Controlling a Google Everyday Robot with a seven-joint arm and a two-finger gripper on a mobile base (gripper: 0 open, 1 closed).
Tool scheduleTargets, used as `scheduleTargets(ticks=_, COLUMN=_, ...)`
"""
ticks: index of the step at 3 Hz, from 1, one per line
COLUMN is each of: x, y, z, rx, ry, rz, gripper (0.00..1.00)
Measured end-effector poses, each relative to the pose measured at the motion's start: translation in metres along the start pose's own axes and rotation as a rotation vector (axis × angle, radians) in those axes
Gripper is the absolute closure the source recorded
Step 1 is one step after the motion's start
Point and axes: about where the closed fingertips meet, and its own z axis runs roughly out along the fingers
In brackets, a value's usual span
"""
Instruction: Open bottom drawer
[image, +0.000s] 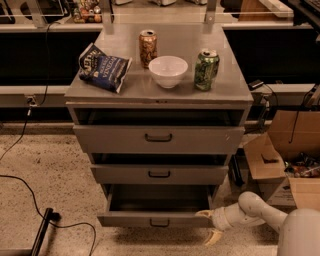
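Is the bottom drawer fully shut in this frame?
No, the bottom drawer is pulled out past the middle drawer, its inside showing, with the gripper at its front's right end.

My arm (260, 210) is smooth, off-white, built of rounded segments, swelling into a pale grey shell (300, 235). Its gripper (209, 226), at five o'clock, has two cream, pointed fingers (204, 214), spread apart.
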Motion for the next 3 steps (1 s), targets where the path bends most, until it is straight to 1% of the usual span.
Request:
scheduleTargets(ticks=1, x=-0.003, y=0.006, z=0.003, rx=-0.02, ry=-0.011, rz=0.002, gripper=0.0)
scheduleTargets(ticks=2, x=-0.006, y=0.003, z=0.005, rx=-0.028, ry=0.014, rz=-0.004, gripper=0.0)
scheduleTargets(ticks=3, x=-0.007, y=-0.011, z=0.011, rx=-0.03, ry=0.088, rz=0.0, gripper=0.0)
